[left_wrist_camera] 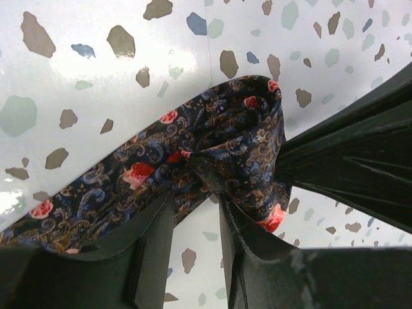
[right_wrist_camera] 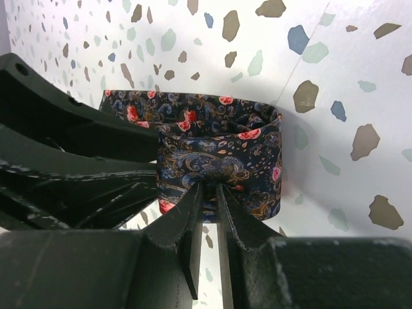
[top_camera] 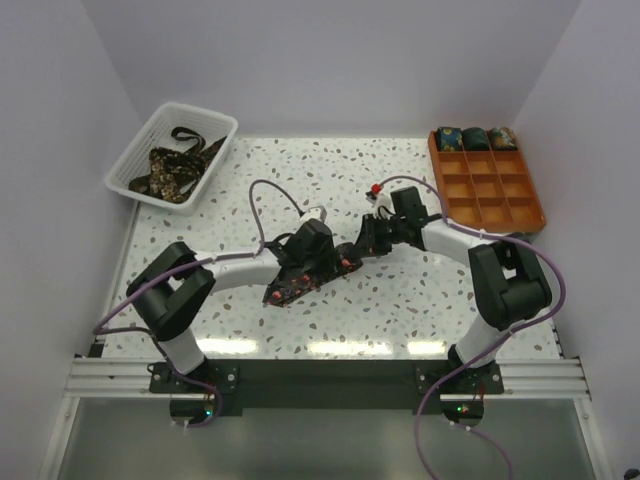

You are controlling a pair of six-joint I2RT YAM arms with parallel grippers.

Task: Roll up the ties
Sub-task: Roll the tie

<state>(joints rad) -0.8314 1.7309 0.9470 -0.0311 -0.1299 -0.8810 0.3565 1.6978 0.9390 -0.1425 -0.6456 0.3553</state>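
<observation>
One dark tie (top_camera: 292, 286) with red flowers and paisley lies on the speckled table between my two grippers. My left gripper (top_camera: 322, 264) stands over it, and in the left wrist view its jaws (left_wrist_camera: 196, 196) are part open over the tie (left_wrist_camera: 212, 138). My right gripper (top_camera: 366, 240) meets it from the right. In the right wrist view it (right_wrist_camera: 209, 187) is shut on the looped end of the tie (right_wrist_camera: 222, 145). Three rolled ties (top_camera: 475, 138) sit in the back row of the orange tray. More loose ties (top_camera: 172, 168) lie in the white basket.
The white mesh basket (top_camera: 138, 145) stands at the back left corner. The orange gridded tray (top_camera: 500, 200) stands at the back right. The two grippers are close together: the right one's black body (left_wrist_camera: 360, 154) fills the right of the left wrist view.
</observation>
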